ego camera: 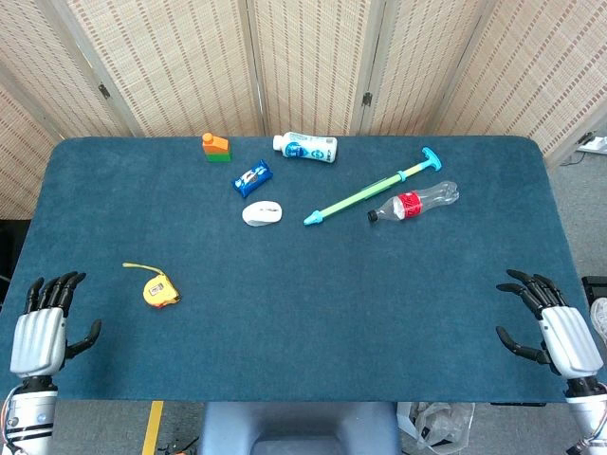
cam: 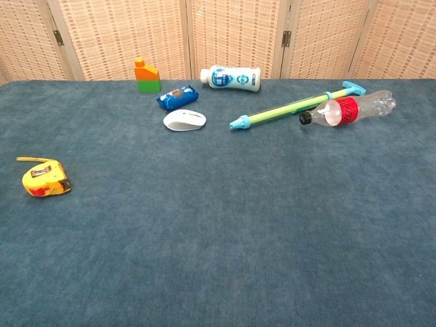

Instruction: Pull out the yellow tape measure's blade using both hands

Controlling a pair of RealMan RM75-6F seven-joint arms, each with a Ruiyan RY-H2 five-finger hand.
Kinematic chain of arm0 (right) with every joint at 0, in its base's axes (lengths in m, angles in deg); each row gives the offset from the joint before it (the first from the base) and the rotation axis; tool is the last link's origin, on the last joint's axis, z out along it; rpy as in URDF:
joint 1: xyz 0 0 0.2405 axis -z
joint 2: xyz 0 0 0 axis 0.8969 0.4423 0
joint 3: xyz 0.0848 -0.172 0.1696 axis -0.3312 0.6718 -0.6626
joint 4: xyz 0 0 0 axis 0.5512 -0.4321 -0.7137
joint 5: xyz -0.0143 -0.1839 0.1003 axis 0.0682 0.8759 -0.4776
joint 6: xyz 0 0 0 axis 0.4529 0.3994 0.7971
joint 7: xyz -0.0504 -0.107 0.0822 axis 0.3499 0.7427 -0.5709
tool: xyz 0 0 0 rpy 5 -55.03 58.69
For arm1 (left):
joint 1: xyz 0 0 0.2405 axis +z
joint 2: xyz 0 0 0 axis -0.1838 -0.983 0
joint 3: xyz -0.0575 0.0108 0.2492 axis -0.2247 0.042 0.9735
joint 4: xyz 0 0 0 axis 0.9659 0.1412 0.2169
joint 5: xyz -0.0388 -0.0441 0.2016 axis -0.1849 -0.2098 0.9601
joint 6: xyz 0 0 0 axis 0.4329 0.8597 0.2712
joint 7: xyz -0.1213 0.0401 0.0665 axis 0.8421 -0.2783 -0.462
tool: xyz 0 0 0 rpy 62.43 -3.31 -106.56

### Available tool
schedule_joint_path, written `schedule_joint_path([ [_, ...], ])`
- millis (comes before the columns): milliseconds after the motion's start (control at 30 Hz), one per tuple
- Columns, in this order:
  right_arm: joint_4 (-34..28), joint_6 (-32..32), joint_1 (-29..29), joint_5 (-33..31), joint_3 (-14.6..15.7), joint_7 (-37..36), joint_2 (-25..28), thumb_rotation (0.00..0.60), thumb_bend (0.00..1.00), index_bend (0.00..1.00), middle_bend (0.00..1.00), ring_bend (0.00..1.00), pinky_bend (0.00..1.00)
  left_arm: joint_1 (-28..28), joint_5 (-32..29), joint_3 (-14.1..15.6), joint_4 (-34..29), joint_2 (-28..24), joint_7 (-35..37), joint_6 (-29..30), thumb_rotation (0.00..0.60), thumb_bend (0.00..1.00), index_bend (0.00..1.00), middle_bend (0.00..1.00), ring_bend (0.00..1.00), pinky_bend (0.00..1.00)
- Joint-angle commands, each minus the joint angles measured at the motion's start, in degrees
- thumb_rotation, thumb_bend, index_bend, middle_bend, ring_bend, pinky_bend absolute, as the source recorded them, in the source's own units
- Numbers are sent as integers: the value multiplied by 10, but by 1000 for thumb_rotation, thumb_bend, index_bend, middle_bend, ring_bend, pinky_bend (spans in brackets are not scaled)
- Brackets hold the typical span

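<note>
The yellow tape measure (ego camera: 160,290) (cam: 46,180) lies on the blue table at the near left, with a short bit of yellow blade sticking out toward the far left. My left hand (ego camera: 43,327) hovers at the table's near-left corner, fingers apart, holding nothing, about a hand's length left of the tape measure. My right hand (ego camera: 550,322) is at the near-right corner, also spread and empty, far from the tape measure. Neither hand shows in the chest view.
At the back of the table (ego camera: 313,322) lie an orange and green block (ego camera: 216,147), a blue snack pack (ego camera: 252,177), a white mouse (ego camera: 263,212), a white bottle (ego camera: 305,147), a green and blue pump (ego camera: 372,188) and a clear plastic bottle (ego camera: 415,202).
</note>
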Motion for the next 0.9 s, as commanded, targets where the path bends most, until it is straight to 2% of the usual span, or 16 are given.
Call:
schedule_joint_path([
  [33, -2, 1, 0, -3, -2, 3, 0, 600, 361, 243, 162, 137, 88, 0, -2, -1, 2, 0, 0, 0, 600, 377, 171, 173, 142, 37],
  [533, -9, -10, 4, 1, -2, 8, 7, 600, 361, 243, 162, 138, 87, -22, 19, -3, 23, 1, 8, -22, 600, 377, 172, 173, 144, 38],
  [733, -12, -10, 5, 3, -1, 8, 9, 600, 362, 243, 162, 138, 87, -53, 13, -14, 41, 4, 16, -66, 600, 377, 175, 173, 149, 38],
  [900, -13, -11, 5, 3, -1, 10, 11, 600, 361, 243, 162, 138, 87, -82, -2, -11, 41, 8, 12, -120, 600, 375, 167, 173, 140, 34],
])
